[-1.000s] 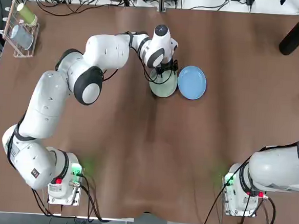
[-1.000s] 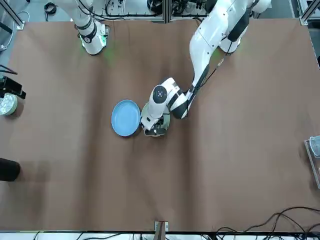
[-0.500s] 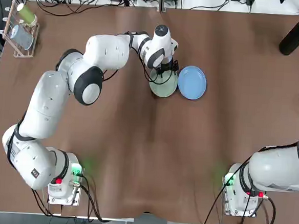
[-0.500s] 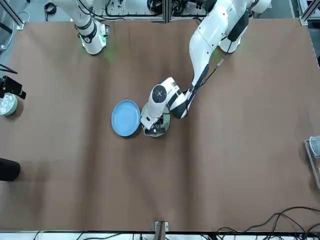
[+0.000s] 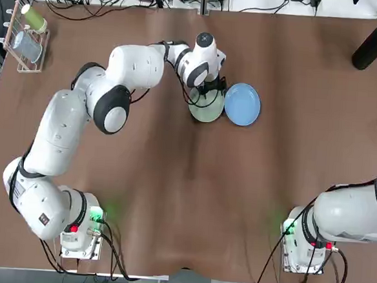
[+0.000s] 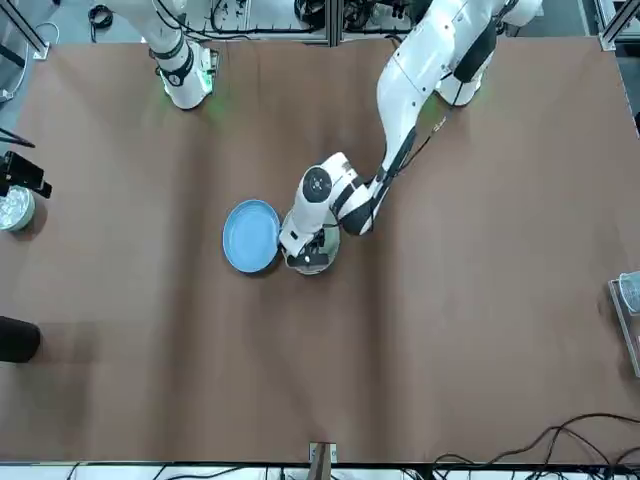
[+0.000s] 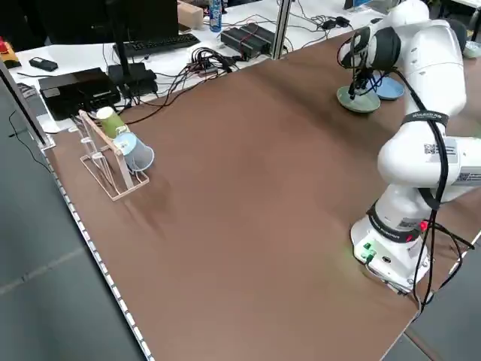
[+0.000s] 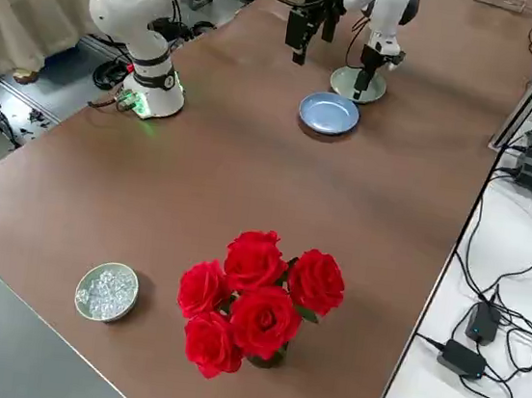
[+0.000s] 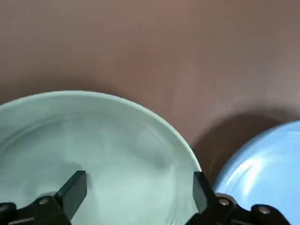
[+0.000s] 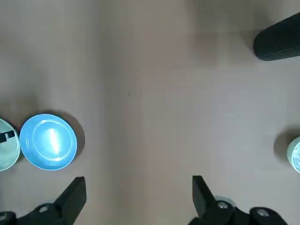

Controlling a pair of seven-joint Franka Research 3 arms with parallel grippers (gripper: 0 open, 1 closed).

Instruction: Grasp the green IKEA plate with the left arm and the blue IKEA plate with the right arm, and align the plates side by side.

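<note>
The green IKEA plate (image 5: 205, 114) lies toward the far edge of the counter (image 5: 170, 211), a little left of the blue IKEA plate (image 5: 242, 104), seen from the robot's side. My left hand (image 9: 139, 174) is right over it, its two fingers spread with nothing pinched between them. One tip is over the plate's inside; the other is at the rim on the side facing the blue plate, and I can't tell whether it would clear that rim going up. I judge withdrawing is the step in hand, and the narrow space between the plates is what the next move turns on: a finger moved there could nudge the blue one. From overhead the rims look as good as touching, yet the left wrist view shows a shadowed strip of counter between them. My left hand is much nearer the blue plate than my right hand (image 10: 139, 178), which hangs well off toward the counter's right edge, fingers spread and empty. The overhead view misses that hand; the front view catches it near the small bowl (image 6: 15, 210).
</note>
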